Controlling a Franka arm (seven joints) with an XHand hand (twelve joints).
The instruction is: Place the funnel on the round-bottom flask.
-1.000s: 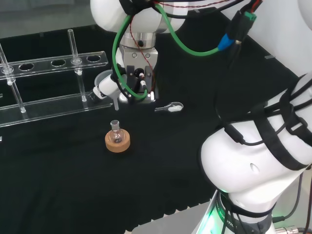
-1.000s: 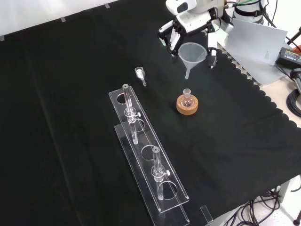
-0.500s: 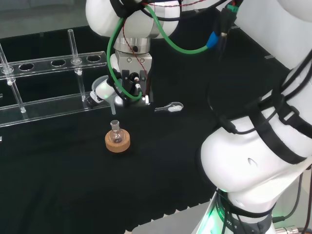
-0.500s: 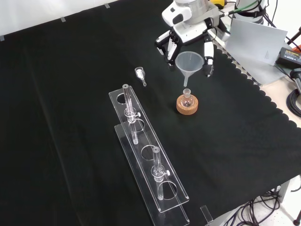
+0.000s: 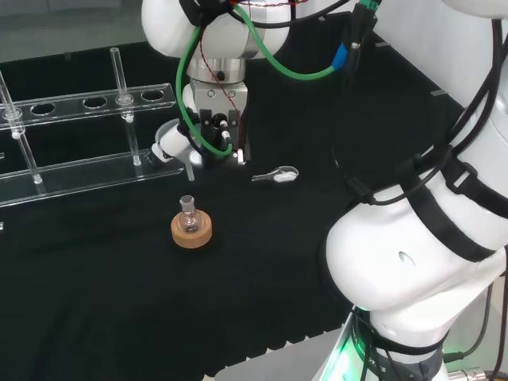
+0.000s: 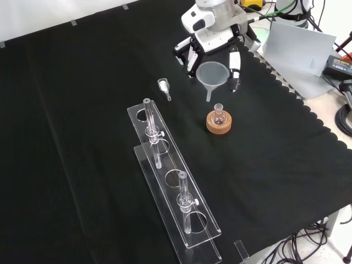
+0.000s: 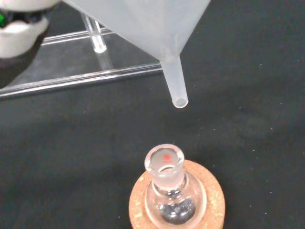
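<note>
Translucent unmarked funnel [image 6: 213, 75] above flask [image 6: 219, 116]

The wrist view's edge cuts off the funnel [image 7: 143, 24] cone's upper part and the cork ring [image 7: 214, 200].

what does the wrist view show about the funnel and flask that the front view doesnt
Both views show the funnel's spout tip clear of the round-bottom flask's open mouth, not yet inside, but the wrist view alone shows something dark in the flask's bulb. The front view alone shows the hand with fingers curled around the funnel's cone, plus a small glass piece on the cloth. Both show the flask upright on its cork ring.
</note>
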